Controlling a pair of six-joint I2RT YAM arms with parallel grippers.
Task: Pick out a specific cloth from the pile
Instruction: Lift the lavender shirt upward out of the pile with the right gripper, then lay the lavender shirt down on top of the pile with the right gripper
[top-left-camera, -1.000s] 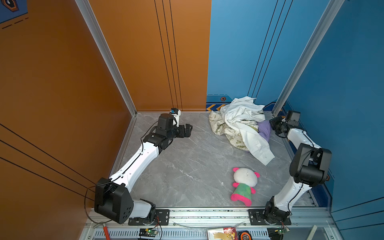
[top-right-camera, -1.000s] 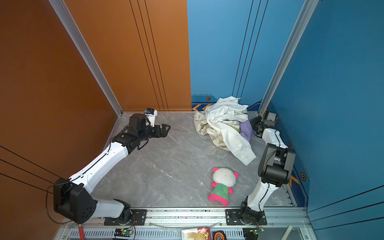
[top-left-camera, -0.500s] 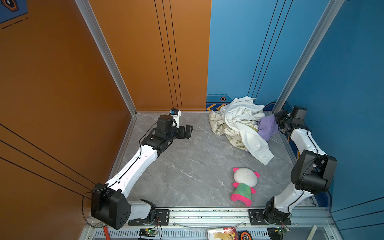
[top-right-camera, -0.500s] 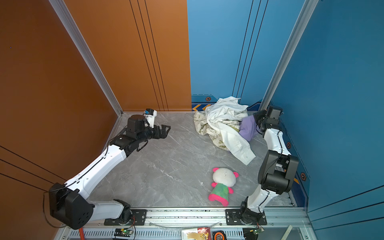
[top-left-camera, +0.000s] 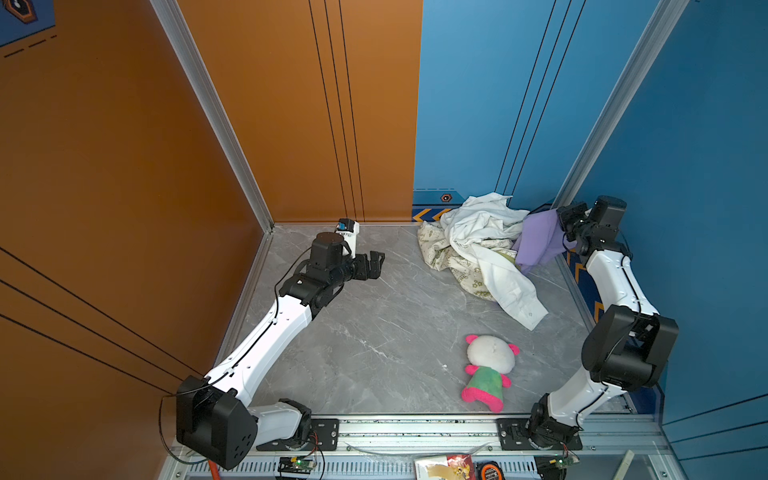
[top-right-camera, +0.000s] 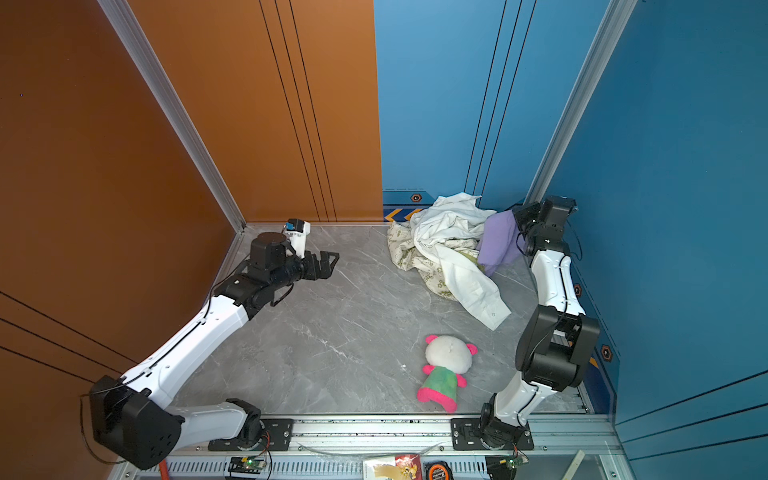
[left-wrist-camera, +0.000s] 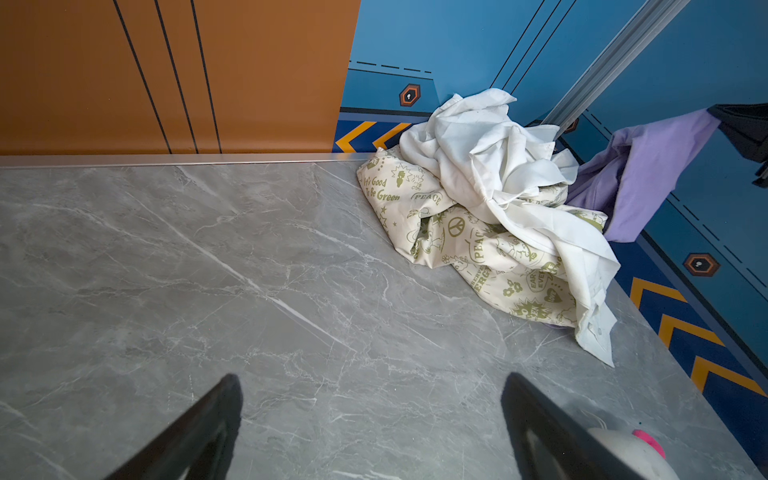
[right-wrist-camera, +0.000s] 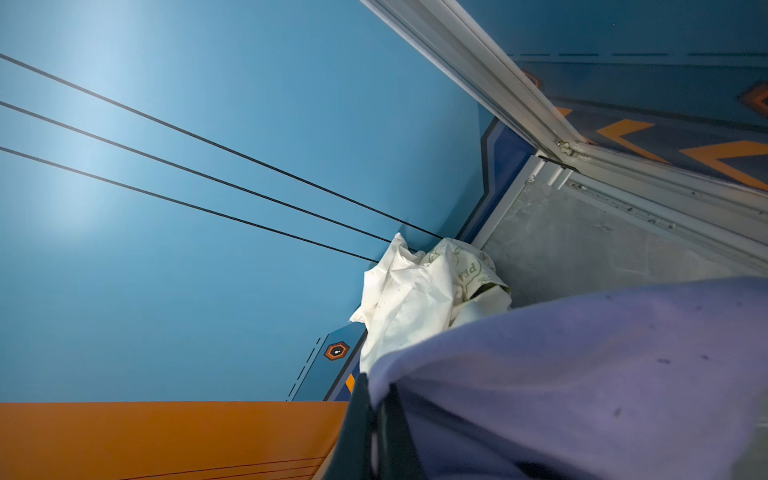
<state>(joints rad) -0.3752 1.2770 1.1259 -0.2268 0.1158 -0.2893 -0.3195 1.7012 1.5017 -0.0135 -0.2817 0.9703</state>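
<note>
Lavender cloth (top-left-camera: 540, 241) hangs right of centre in both top views, beside the pile (top-left-camera: 473, 249), clamped in the right gripper (top-left-camera: 563, 219). Soft, light, limp: grip a bunched edge. Left gripper (top-left-camera: 376, 266) jaws stand apart.

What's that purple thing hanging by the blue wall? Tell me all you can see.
It is a plain lavender cloth, soft and matte, with no print showing. The right gripper is shut on its upper corner, so it hangs in loose folds, slanting down toward the pile. Its lower part lies against the fabrics there. No label shows.
</note>
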